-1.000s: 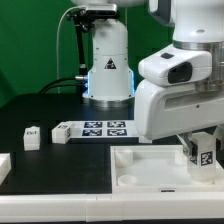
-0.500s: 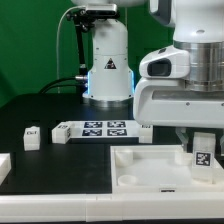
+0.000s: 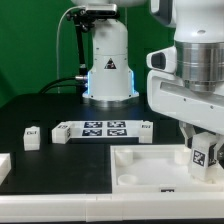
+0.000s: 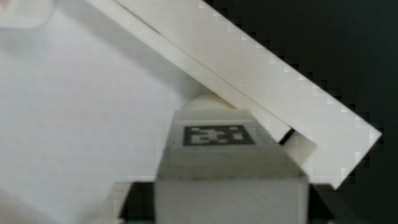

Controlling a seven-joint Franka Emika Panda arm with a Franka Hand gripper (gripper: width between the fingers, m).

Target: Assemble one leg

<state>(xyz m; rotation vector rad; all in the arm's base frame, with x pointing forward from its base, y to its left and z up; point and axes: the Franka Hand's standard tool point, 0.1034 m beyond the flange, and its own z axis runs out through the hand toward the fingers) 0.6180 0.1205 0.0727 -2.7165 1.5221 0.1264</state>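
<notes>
My gripper (image 3: 203, 143) is shut on the leg (image 3: 204, 156), a small white post with a black-and-white tag facing the camera. It holds the leg upright over the near right corner of the large white tray-like panel (image 3: 150, 160) on the exterior view's right. In the wrist view the leg (image 4: 217, 150) fills the space between the two dark fingers (image 4: 139, 200), its tag turned up, close against the panel's raised rim (image 4: 267, 85). Whether the leg's lower end touches the panel is hidden.
The marker board (image 3: 95, 129) lies behind the panel. One loose leg (image 3: 32, 136) stands to its left in the exterior view, another (image 3: 145, 130) at its right end. A white part (image 3: 3, 166) shows at the left edge. The robot base (image 3: 108, 60) stands behind.
The wrist and arm housing have turned. The leg stays gripped at about the same spot over the panel's corner.
</notes>
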